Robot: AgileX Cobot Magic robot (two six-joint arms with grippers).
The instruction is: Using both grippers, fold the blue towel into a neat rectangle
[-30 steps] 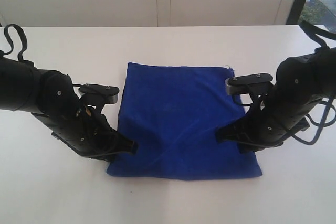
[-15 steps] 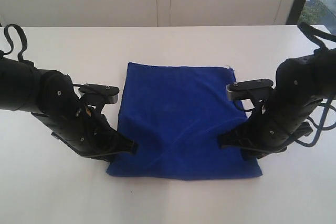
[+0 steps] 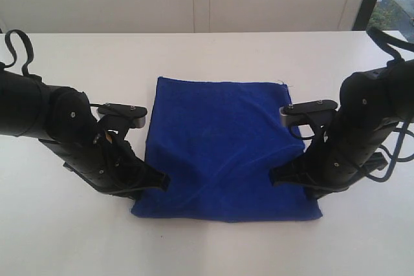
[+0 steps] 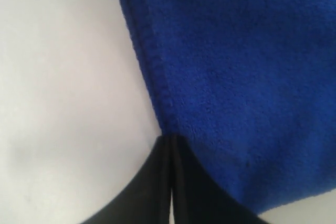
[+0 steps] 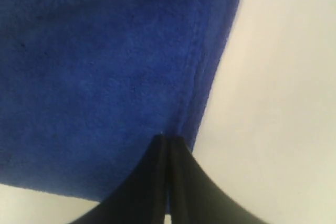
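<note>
The white table [image 3: 213,50] carries the blue towel [image 3: 223,147], which lies flat and spread out in the middle of it. Shallow creases run from the towel's two side edges toward its centre.

The biggest danger I judge is uneven lifting. If one of my arms rises or travels faster than the other, the towel will skew and the fold will land crooked instead of as a neat rectangle. Next, the cloth is soft and slack, so its middle may sag, drag on the table and bunch under the fold. Smaller but real: a thin bite on an edge could slip out partway and drop that side.

My left gripper [image 3: 158,182] sits at the towel's left edge, close to its near corner. My right gripper [image 3: 278,174] sits at the towel's right edge, likewise close to the near corner. Both are low, down at the cloth.

In the left wrist view my fingers [image 4: 152,192] are pressed together with only a hairline seam between them. Their tips meet right on the towel's stitched hem [image 4: 152,66], so I take them to be pinching it. In the right wrist view the fingers [image 5: 147,182] are closed the same way on the opposite hem [image 5: 197,77]. How much cloth lies between the pads I cannot tell.
</note>
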